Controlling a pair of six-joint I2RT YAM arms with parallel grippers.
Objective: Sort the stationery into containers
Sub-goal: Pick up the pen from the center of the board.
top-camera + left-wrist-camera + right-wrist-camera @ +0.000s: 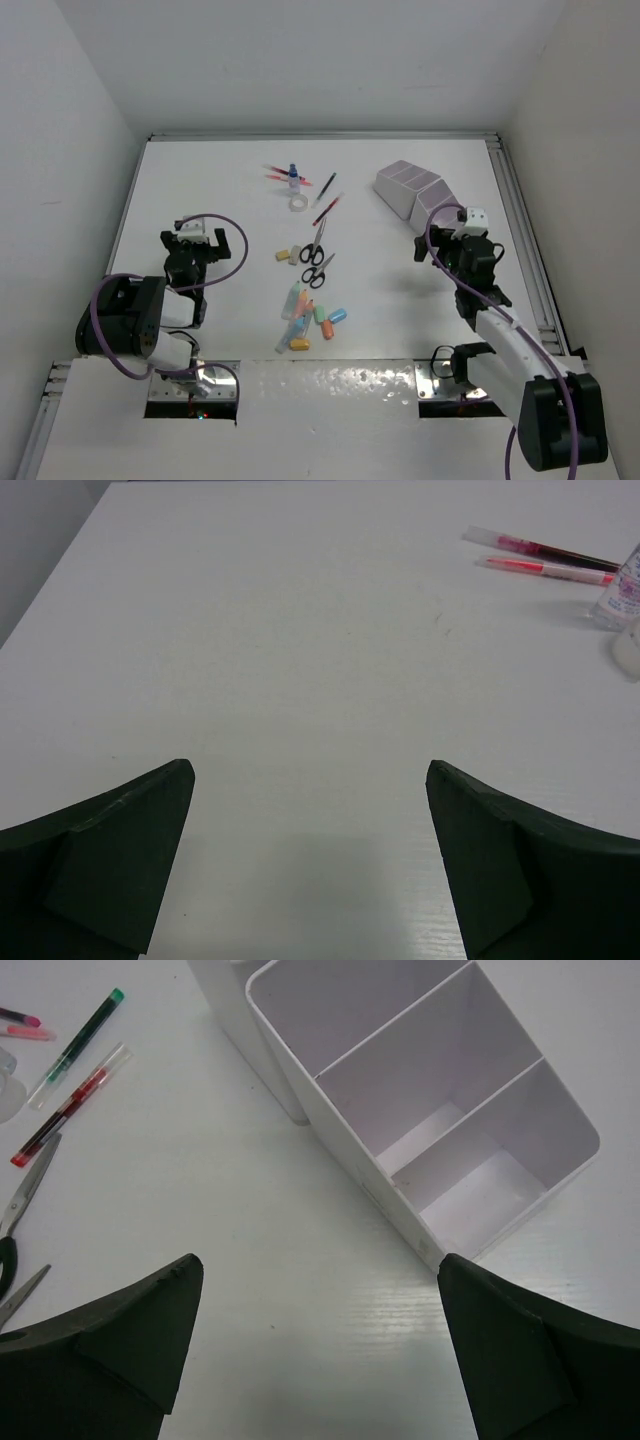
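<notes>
Step one by the look of it, nothing sorted yet. Left jaws and right jaws both stood wide apart, holding nothing, over bare tabletop (220, 180). Stationery lay loose mid-table between the arms: thin pens (325, 190) and a small bottle (293, 177) farthest, tape ring (298, 203) just beside it, two scissors (317, 245), beige erasers (287, 256), pastel capsules (312, 315) nearest. Organiser (400, 195) sat far right, just ahead of the right arm – smooth white plastic, rectangular cells, the three in wrist view empty. Next, my guess: left arm swings right for a pen – slim glossy barrel lying flat, so a low pinch across it.
</notes>
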